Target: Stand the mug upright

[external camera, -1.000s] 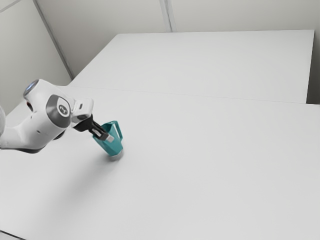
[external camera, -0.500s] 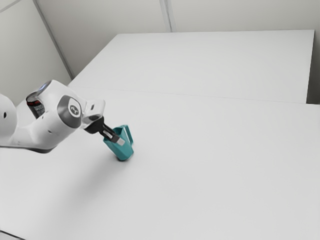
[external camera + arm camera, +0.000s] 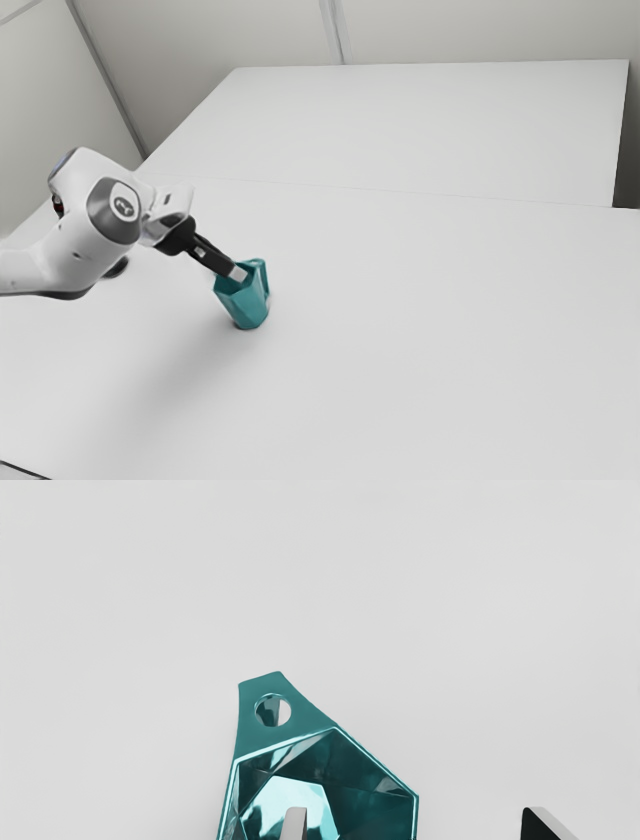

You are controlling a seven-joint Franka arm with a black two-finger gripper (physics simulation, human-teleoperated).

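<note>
The teal faceted mug (image 3: pixel 247 304) rests base down on the table in the exterior view, its mouth up and its body close to upright. My gripper (image 3: pixel 237 272) comes in slanting from the exterior view's left, its tips at the mug's rim. Looking down in the wrist view, I see into the mug (image 3: pixel 375 800), with its holed handle (image 3: pixel 250 730) beyond the rim. The gripper (image 3: pixel 415 825) is open: one finger overlaps the mug's mouth, while the other stands outside with a gap to the wall. The mug's near part is cut off there.
The white table (image 3: pixel 430 330) extends around the mug, with another white surface (image 3: pixel 430 130) farther back. A small dark red and black item (image 3: pixel 57 205) is mostly hidden behind the arm.
The mug came down and toward the exterior view's right, and its strong tilt has lessened. My hand moved right with it, then drew back left while the mug stayed near its spot.
</note>
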